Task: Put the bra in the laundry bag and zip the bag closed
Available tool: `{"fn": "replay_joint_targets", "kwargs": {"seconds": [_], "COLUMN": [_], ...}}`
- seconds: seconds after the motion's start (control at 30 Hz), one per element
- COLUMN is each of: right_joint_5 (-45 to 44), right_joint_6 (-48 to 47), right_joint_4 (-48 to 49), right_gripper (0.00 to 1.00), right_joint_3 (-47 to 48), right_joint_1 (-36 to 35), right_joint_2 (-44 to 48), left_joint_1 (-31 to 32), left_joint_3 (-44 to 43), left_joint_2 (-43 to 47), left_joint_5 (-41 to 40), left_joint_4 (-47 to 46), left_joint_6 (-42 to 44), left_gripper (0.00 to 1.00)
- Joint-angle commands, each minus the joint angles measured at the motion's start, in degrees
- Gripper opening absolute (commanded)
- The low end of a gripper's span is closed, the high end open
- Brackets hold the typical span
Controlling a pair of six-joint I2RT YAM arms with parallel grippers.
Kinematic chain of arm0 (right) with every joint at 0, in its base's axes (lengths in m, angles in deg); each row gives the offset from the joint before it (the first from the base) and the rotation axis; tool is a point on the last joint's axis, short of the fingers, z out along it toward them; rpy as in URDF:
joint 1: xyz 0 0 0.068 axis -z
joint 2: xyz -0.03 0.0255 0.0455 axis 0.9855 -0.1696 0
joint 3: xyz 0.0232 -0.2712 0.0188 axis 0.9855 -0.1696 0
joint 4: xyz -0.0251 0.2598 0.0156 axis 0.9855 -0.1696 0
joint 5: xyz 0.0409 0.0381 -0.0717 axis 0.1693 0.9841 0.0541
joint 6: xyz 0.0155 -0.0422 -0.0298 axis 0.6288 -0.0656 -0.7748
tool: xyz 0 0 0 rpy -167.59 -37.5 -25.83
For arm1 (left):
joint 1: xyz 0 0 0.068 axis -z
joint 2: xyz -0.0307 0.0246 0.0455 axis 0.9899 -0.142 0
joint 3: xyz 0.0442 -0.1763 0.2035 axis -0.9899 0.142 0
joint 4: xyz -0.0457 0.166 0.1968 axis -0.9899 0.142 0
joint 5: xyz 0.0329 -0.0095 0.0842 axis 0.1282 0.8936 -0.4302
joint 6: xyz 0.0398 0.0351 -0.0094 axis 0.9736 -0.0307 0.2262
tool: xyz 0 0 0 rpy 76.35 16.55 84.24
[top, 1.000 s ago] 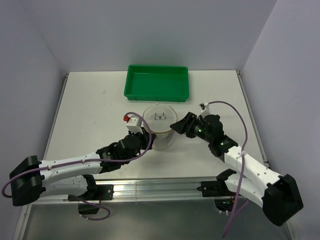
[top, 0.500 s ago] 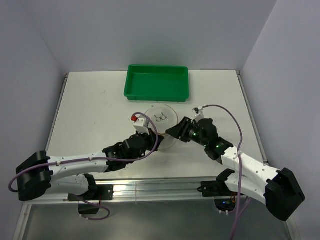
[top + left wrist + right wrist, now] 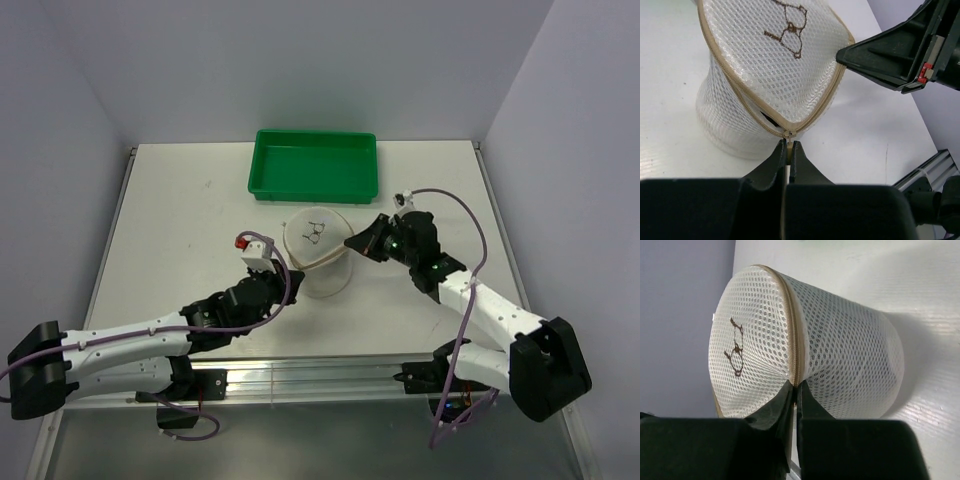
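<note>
The bag (image 3: 318, 258) stands near the middle of the tabletop (image 3: 180, 220), just in front of the tray (image 3: 312, 198) that lies by the far edge, and its round lid is tipped up toward the camera. No bra lies on the tabletop or in the tray. In the left wrist view a dark sliver shows through a gap under the lid, which is most likely the bra (image 3: 771, 119) already inside, so the first half of the task looks done. The zip (image 3: 786, 133) is not all the way round. To the right of the slider the rim looks joined, while to the left the lid and wall stand apart. How much is left I cannot tell, since the far side of the rim is hidden. The left gripper (image 3: 788, 150) is clenched on the pull tab hanging from the slider. The right gripper (image 3: 795, 387) is pinched tight on the rim seam at the bag's opposite side, bracing it. What remains, as I judge it, is to draw the slider along the open stretch and then release both grips.
</note>
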Motion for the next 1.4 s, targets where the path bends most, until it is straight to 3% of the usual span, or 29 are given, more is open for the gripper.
{"fn": "replay_joint_targets", "kwargs": {"seconds": [0.0, 0.03, 0.07, 0.13, 0.17, 0.2, 0.33, 0.47, 0.57, 0.63, 0.7, 0.77, 0.83, 0.9, 1.0, 1.07, 1.13, 1.17, 1.27, 1.37], "right_joint_5": [-1.7, -1.0, -0.2, 0.9, 0.8, -0.5, -1.8, -0.9, 1.5, 1.8, 1.2, 0.6, 1.4, 2.5, 4.3, 3.9, 3.7, 3.7, 3.0, 1.1], "right_joint_6": [-6.8, -7.0, -6.9, -6.0, -5.6, -5.3, -0.1, 5.2, 7.1, 6.6, 6.9, 6.8, 6.9, 6.8, 6.6, 6.6, 7.8, 8.0, 8.7, 6.7], "right_joint_4": [-0.4, -0.2, -0.1, -0.6, -0.8, -1.1, 0.1, 6.3, 9.2, 9.4, 9.7, 10.5, 11.6, 12.3, 12.9, 13.9, 14.6, 15.8, 16.0, 12.9], "right_gripper": [0.06, 0.11, 0.32, 0.51, 0.67, 0.72, 0.77, 0.76, 0.65, 0.63, 0.52, 0.51, 0.56, 0.69, 0.77, 0.76, 0.68, 0.54, 0.26, 0.05], "right_joint_3": [5.9, 6.1, 6.1, 5.5, 4.0, 3.2, -3.7, -8.5, -7.8, -6.8, -6.0, -5.3, -4.7, -3.8, -3.3, -4.1, -4.5, -4.6, -4.1, -2.9], "right_joint_1": [2.6, 2.5, 2.5, 2.0, 1.5, 0.7, -5.7, -11.0, -11.9, -12.2, -12.3, -12.2, -12.2, -12.2, -12.3, -12.7, -12.8, -12.8, -12.8, -12.1], "right_joint_2": [-3.3, -3.6, -3.4, -1.3, 0.0, 1.4, 9.5, 10.6, 8.3, 6.5, 5.4, 4.1, 3.1, 2.6, 2.1, 1.7, 0.3, -0.1, -1.1, -0.5], "left_joint_1": [0.2, 0.2, 0.2, 0.2, 0.2, 0.2, 0.2, 0.2, 0.2, 0.2, 0.2, 0.2, 0.2, 0.2, 0.2, 0.2, 0.2, 0.2, 0.2, 0.1], "left_joint_3": [1.0, 0.8, 0.7, -0.2, -0.6, -1.1, -2.6, -3.5, -4.2, -4.3, -4.3, -3.9, -3.4, -3.2, -2.9, -3.1, -3.3, -3.5, -3.8, -2.9], "left_joint_2": [2.8, 2.5, 2.0, 0.1, -0.6, -1.8, -3.4, -4.6, -6.1, -7.0, -7.8, -8.0, -7.8, -7.5, -7.2, -7.3, -7.7, -7.8, -8.0, -6.6], "left_joint_5": [-5.4, -4.5, -3.8, -2.1, -1.4, -0.9, -0.3, 1.6, 3.5, 5.4, 6.2, 6.6, 7.1, 6.9, 6.7, 6.7, 7.3, 7.6, 7.1, 5.2], "left_joint_4": [3.1, 2.2, 0.1, -2.3, -3.5, -5.6, -7.2, -8.4, -9.2, -10.2, -10.7, -11.0, -11.3, -10.4, -10.4, -10.7, -11.7, -11.9, -11.2, -9.6], "left_joint_6": [-0.4, -0.3, -0.1, 0.2, 0.4, 0.7, 1.2, 2.1, 1.6, 1.5, 1.1, 1.1, 1.2, 1.2, 1.1, 1.3, 1.5, 1.6, 1.9, 2.5], "left_gripper": [0.00, 0.00, 0.00, 0.00, 0.00, 0.00, 0.00, 0.00, 0.00, 0.00, 0.00, 0.00, 0.00, 0.00, 0.00, 0.00, 0.00, 0.00, 0.00, 0.00]}}
